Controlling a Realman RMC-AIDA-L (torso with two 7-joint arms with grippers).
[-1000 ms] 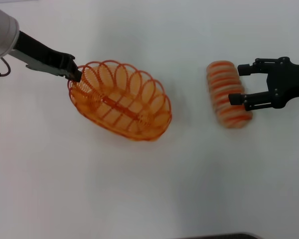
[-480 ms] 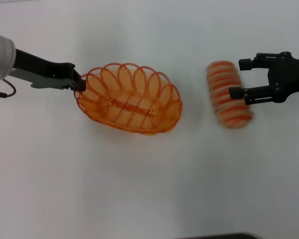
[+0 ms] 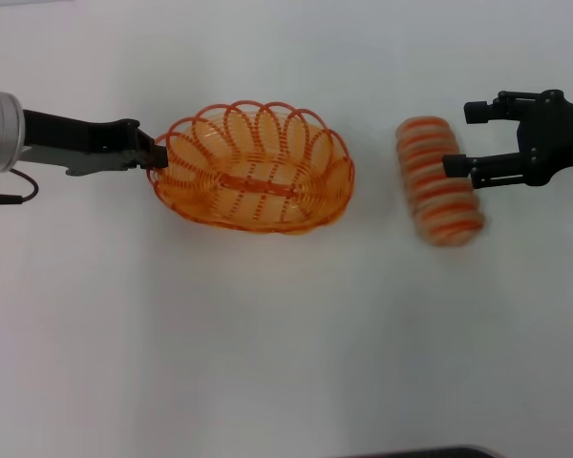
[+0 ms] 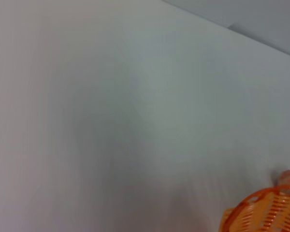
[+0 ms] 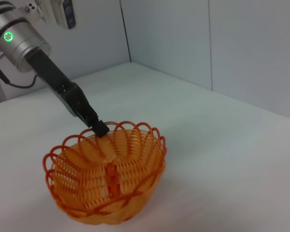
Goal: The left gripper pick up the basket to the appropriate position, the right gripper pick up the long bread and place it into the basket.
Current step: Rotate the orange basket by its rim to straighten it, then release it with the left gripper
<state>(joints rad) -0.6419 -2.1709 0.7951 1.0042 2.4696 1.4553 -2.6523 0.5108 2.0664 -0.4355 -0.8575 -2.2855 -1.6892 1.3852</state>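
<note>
The orange wire basket [image 3: 253, 167] sits left of centre on the white table, its long axis running left to right. My left gripper [image 3: 156, 156] is shut on the basket's left rim; it also shows in the right wrist view [image 5: 99, 128] on the basket's [image 5: 106, 179] far rim. A corner of the basket shows in the left wrist view [image 4: 266, 212]. The long bread [image 3: 437, 179], tan with orange-red stripes, lies on the table at the right. My right gripper [image 3: 463, 138] is open just beside the bread's right side, not holding it.
The white table [image 3: 286, 343] stretches in front of the basket and the bread. Grey walls [image 5: 232, 43] stand behind the table in the right wrist view. A dark edge [image 3: 420, 452] shows at the front of the head view.
My left gripper has swung the basket round to lie level and carried it right, towards the bread. My right gripper has risen and drawn slightly right, staying open.
</note>
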